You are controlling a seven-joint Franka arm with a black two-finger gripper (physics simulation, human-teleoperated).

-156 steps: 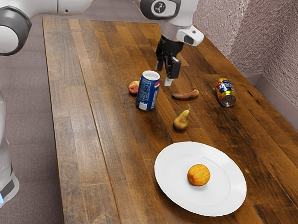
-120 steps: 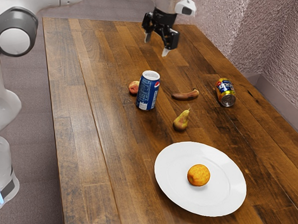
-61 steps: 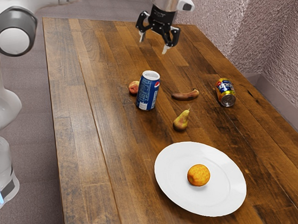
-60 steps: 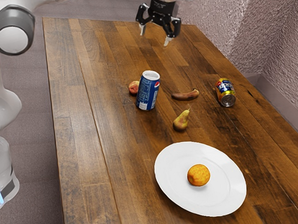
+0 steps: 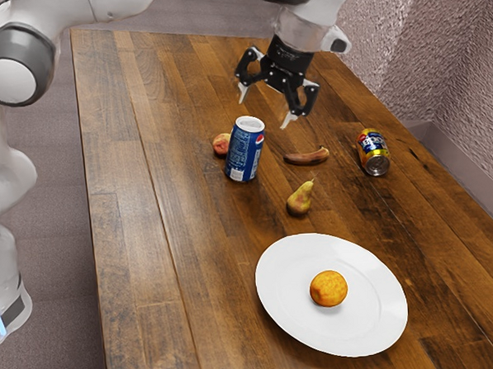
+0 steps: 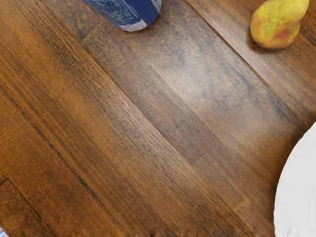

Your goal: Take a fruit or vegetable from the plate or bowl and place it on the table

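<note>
My gripper [image 5: 265, 106] hangs in the air above the table [image 5: 133, 232], behind the blue can, its two fingers spread wide with nothing between them. An orange round fruit [image 5: 328, 288] lies on the white plate [image 5: 278, 315] near the front. Between the can and the plate a pear [image 5: 300, 198] rests directly on the wood, and a brown banana-like piece [image 5: 307, 156] lies behind it. A reddish fruit [image 5: 220, 144] is partly hidden by the can. The wrist view takes in the pear [image 6: 277, 23] and part of the plate [image 6: 301, 187].
The blue can [image 5: 245, 150] stands upright below my gripper in the exterior view; its lower part [image 6: 129, 12] shows in the wrist view. A yellow and blue can [image 5: 373, 151] is toward the exterior view's right, near the table's far edge and the wall.
From the far end of the table, my hand has come back toward the blue can and lower, and has tilted. The fingers are still spread. Fruits, cans and plate have stayed put.
</note>
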